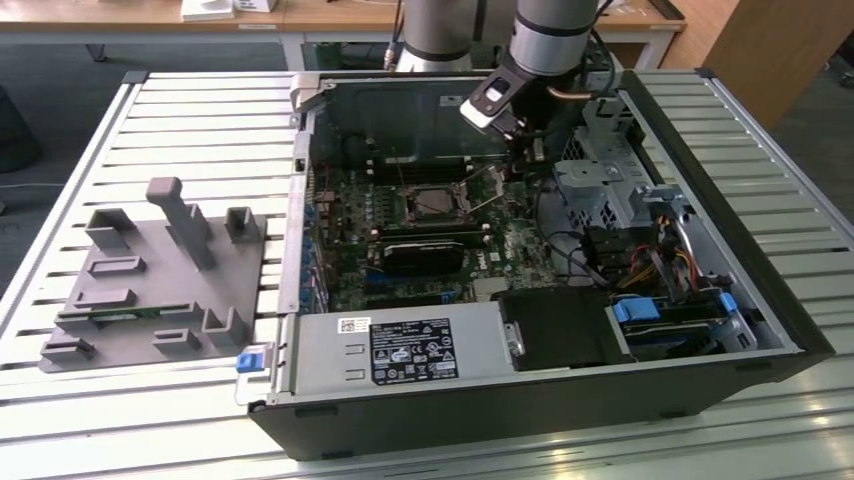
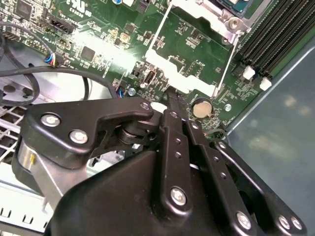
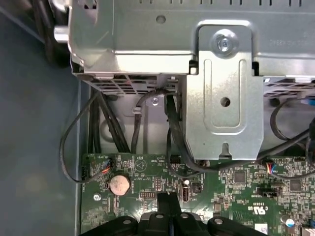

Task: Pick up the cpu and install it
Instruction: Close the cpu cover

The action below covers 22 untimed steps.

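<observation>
socket [image 1: 430, 202]: CPU chip seated, exterior view
end effector [image 3: 170, 197]: base cut by frame edge, first wrist view

One counter [image 1: 200, 120] carries one open computer case [image 1: 534, 415], with one grey fixture tray [image 1: 134, 300] beside the case and, inside the case, one green motherboard [image 1: 350, 215], one power supply [image 1: 400, 350], one coin battery [image 3: 119, 185] and one claw [image 3: 167, 196].
</observation>
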{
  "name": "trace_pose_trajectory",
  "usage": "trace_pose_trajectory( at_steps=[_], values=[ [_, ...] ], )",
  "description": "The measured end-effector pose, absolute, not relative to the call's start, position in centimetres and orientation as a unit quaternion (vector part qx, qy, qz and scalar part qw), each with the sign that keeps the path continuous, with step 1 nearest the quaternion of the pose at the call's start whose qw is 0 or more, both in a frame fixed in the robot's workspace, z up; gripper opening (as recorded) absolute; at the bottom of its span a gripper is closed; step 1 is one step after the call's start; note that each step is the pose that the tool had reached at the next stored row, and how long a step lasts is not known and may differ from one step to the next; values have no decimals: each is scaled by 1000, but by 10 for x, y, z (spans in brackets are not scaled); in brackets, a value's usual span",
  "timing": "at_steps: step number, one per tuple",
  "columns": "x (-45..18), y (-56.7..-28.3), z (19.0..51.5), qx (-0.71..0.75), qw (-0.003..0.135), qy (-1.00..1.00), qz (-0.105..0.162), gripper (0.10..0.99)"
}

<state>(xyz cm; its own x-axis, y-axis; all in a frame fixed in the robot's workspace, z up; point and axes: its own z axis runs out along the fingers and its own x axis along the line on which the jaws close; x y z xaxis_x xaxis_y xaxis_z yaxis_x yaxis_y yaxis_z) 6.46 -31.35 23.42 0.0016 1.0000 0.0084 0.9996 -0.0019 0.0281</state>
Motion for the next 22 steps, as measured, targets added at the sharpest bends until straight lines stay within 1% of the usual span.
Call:
trace_pose_trajectory(
  at_steps=[11, 22],
  values=[
    [52, -313, 241, 708, 6, 706, 13, 106],
    [33, -313, 241, 708, 5, 706, 14, 106]
  ],
)
